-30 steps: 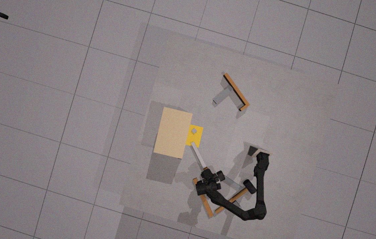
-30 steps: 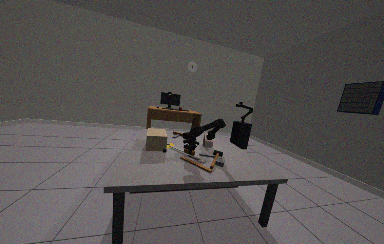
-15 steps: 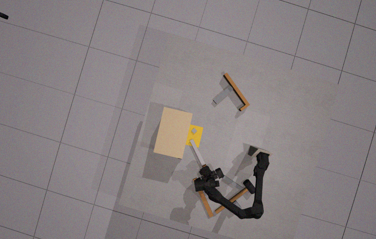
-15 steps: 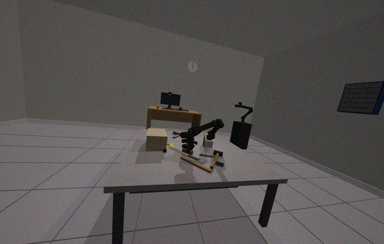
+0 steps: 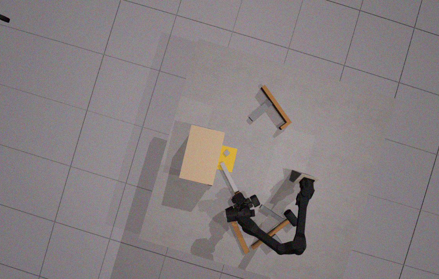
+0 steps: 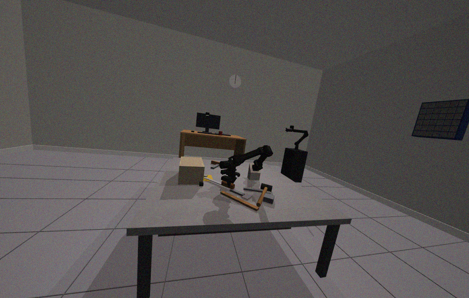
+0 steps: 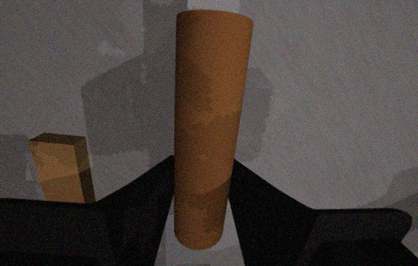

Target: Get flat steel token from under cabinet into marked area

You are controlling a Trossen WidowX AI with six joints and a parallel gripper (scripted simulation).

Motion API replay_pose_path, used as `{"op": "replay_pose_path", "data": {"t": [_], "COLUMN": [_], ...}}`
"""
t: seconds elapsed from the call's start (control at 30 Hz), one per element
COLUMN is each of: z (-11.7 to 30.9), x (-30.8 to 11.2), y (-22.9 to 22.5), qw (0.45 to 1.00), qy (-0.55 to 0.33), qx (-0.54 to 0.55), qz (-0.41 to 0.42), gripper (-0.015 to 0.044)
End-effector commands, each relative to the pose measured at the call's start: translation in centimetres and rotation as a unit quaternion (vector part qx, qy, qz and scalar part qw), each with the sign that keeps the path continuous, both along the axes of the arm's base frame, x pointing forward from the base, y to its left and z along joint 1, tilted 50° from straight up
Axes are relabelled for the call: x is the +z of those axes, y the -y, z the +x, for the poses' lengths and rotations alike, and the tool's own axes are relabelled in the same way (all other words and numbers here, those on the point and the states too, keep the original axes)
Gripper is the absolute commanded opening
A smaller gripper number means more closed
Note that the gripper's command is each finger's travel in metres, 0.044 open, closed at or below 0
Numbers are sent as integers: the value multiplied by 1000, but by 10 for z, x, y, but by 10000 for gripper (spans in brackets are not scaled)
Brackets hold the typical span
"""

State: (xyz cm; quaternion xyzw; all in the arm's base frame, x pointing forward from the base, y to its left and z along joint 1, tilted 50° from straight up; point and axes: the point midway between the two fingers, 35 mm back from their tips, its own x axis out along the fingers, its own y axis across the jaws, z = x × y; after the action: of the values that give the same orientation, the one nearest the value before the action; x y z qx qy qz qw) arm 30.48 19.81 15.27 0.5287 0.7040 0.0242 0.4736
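The steel token [image 5: 226, 152], a small grey square, lies on the yellow marked area [image 5: 232, 163] [image 6: 209, 178] in front of the pale cabinet [image 5: 202, 155] [image 6: 191, 171]. It looks flat and within the yellow. My gripper [image 5: 237, 195] [image 6: 228, 183] [image 7: 201, 162] is shut on the round orange handle [image 7: 209, 92] of a long tool. The tool's pale flat blade [image 5: 229, 177] [image 6: 216, 181] reaches toward the cabinet, its tip over the yellow area's near-left part. A gap shows between tip and token. The cabinet top hides part of the area's edge; blade height is unclear.
A wooden bar [image 5: 241, 237] [image 6: 239, 200] [image 7: 61, 170] lies beside the gripper. A hammer [image 5: 271, 232] [image 6: 262, 196] and grey pieces lie below the arm. An L-shaped wood-edged tool [image 5: 276, 104] lies farther off. A small black block [image 6: 201, 183] is at the cabinet's corner.
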Motion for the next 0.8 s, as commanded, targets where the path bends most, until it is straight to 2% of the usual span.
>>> {"op": "replay_pose_path", "data": {"t": [0.0,0.77], "z": [3,14], "x": [-2,-17], "y": [0,6], "qw": [1000,1000], "qy": [1,8], "qx": [-6,-1], "qz": [-3,-3], "gripper": [0,0]}}
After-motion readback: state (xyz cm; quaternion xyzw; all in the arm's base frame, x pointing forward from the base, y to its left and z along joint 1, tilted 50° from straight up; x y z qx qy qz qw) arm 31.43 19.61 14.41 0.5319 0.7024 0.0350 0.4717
